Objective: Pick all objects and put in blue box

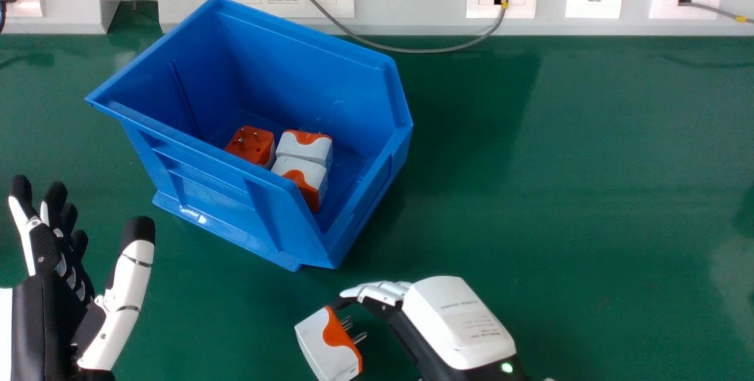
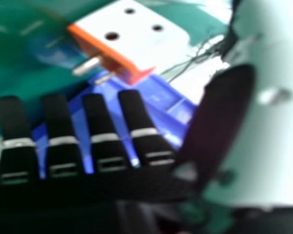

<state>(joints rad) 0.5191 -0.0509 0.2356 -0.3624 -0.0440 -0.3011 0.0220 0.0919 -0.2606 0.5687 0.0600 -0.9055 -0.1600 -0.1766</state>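
"We have the desk [image 1: 589,204] under everything. Where does the blue box [image 1: 235,216] sit for us?"

"Beyond both hands, left of centre, with three adapters [image 1: 301,160] inside. Our loose adapter [image 1: 321,340] is on the near side of it, low in the head view, so once we have it we'd carry it forward and a little left."

"Which of our hands is nearer?"

"The right hand [image 1: 459,322], clearly. The adapter lies just off its fingertips, to their left; we can't tell whether they touch. The left hand [image 1: 56,275] is well apart at the left edge, open too."

"And our right hand's pose?"

"Open, fingers partly curled, gripping nothing. It comes in from the bottom edge, back upward, fingers aimed left, thumb spread away from them."

"How is the adapter turned?"

"Its longer side seems to run from far left to near right, slantwise across our fingers, with the metal pins [image 1: 356,338] pointing right, towards the hand. We'd want to close on the white body from either side and keep off those pins, or it could twist as we squeeze."
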